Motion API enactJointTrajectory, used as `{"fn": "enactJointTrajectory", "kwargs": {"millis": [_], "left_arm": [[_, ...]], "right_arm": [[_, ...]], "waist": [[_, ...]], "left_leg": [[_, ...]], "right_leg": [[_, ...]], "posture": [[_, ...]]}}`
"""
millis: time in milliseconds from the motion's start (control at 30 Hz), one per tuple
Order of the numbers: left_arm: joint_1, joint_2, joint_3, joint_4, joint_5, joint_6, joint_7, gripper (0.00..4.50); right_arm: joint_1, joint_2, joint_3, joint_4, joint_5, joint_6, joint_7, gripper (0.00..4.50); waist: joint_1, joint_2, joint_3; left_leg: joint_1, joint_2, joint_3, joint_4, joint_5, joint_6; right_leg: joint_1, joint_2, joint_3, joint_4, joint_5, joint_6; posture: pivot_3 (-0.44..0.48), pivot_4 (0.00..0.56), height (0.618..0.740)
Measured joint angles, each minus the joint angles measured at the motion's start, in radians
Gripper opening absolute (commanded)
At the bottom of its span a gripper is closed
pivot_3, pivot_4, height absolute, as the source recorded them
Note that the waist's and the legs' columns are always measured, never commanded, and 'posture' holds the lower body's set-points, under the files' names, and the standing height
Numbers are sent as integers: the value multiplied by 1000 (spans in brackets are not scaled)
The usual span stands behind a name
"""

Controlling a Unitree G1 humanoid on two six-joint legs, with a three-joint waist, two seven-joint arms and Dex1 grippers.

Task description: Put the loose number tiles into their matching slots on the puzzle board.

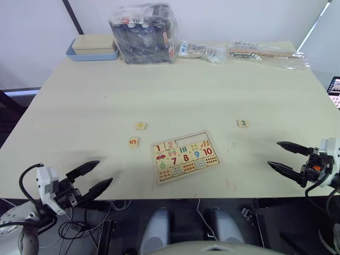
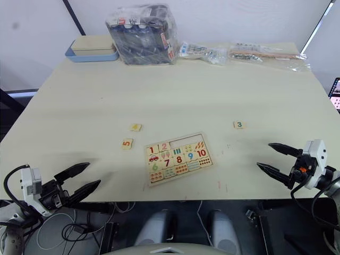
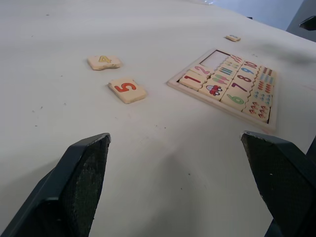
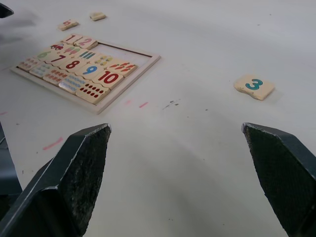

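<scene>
The puzzle board [image 1: 184, 156] lies near the table's front middle, slightly rotated. Tiles 1 [image 1: 158, 148] and 2 [image 1: 170, 144] sit in its top row; the slots [image 1: 190, 141] to their right are bare wood. Loose tile 4 [image 1: 140, 126] and tile 5 [image 1: 133, 142] lie left of the board. Tile 3 [image 1: 243, 123] lies to its right. My left gripper [image 1: 91, 176] hovers open at the front left edge, empty. My right gripper [image 1: 284, 156] hovers open at the front right, empty, with tile 3 [image 4: 254, 86] ahead of it.
At the back left stands a blue-edged tray [image 1: 90, 54] with a wooden box. Beside it is a clear plastic bag of dark items [image 1: 143, 33], and flat plastic packets [image 1: 263, 53] lie along the back right. A phone screen [image 1: 334, 89] shows at the right edge.
</scene>
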State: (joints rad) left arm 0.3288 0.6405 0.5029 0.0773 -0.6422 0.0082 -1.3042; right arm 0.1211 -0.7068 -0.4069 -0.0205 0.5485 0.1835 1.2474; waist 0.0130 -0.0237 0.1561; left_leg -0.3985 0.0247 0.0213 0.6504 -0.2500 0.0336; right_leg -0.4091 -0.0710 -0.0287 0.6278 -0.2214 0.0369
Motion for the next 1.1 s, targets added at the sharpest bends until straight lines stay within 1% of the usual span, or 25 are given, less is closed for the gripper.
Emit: {"fn": "enactJointTrajectory", "kwargs": {"millis": [400, 733, 800, 967, 1100], "left_arm": [[-3, 0, 0, 13, 11, -15, -9, 4500], [0, 0, 0, 7, 9, -15, -9, 4500], [6, -1, 2, -6, -5, -13, -22, 4500], [0, 16, 8, -66, -84, 12, -102, 4500], [-1, 35, 11, -69, -108, 33, -137, 4500]], "right_arm": [[-16, -2, 19, 22, -5, -14, 1, 4460], [-110, -27, 60, 71, -14, -10, 10, 4460], [-172, -33, 96, 91, -27, 11, 2, 4460], [-434, -74, 225, 158, -80, 115, -20, 4460], [-552, -92, 310, 238, -148, 122, -9, 4460]], "waist": [[1, 0, 0], [0, 0, 0], [-2, 0, 0], [-4, 1, 0], [2, 1, 0]], "left_leg": [[0, 0, 0, 0, 0, 0], [0, 0, 0, 1, 0, 0], [0, 0, 1, 1, 0, 0], [1, 1, 0, 1, 0, 0], [-1, 0, 0, 1, 0, 0]], "right_leg": [[0, 0, 0, 0, 0, 0], [0, 0, 0, 0, 0, 0], [0, 0, 0, 0, 0, 0], [0, 1, 0, 1, 0, -1], [0, 1, 0, 0, 0, -1]], "posture": [[0, 150, 740], [0, 150, 740], [0, 150, 740], [0, 150, 740], [0, 150, 740]]}}
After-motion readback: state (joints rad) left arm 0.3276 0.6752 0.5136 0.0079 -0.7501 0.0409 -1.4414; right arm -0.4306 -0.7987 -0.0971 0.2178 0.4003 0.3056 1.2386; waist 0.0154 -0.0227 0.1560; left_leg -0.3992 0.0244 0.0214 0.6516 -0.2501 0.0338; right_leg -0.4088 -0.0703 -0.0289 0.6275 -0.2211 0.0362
